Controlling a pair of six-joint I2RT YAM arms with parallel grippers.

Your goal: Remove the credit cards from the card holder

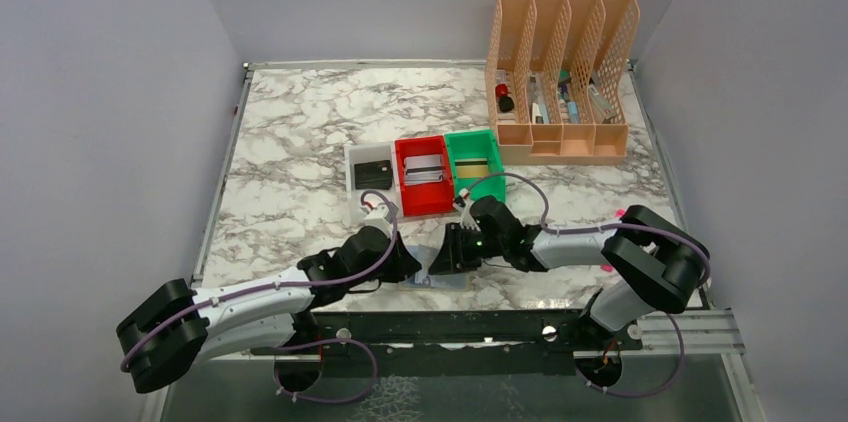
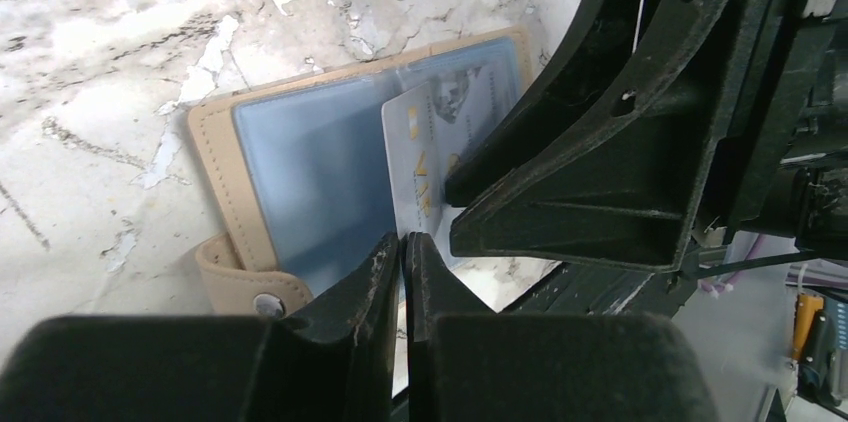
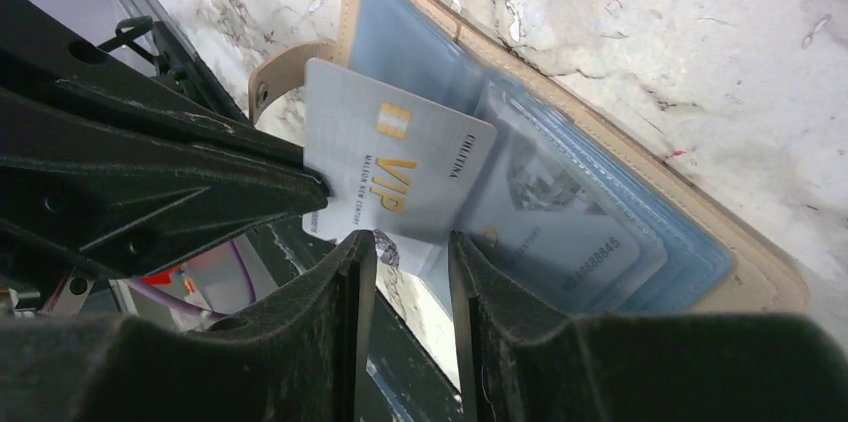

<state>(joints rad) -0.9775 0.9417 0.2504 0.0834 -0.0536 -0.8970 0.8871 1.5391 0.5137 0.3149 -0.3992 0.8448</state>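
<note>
Card holder [image 3: 420,52]: tan rectangle; flat silvery card [image 3: 400,162].

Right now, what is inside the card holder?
A silver VIP card sticks halfway out of the card holder; a second card lies fully tucked inside. Anything beneath them is covered.

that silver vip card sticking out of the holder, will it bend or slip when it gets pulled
The card looks stiff: it juts from the holder flat, with no sag, so it should slide out whole. Its glossy face and thin edge probably make it slippery in the left claw. Nothing visibly pins the holder, so it may drag along.
</note>
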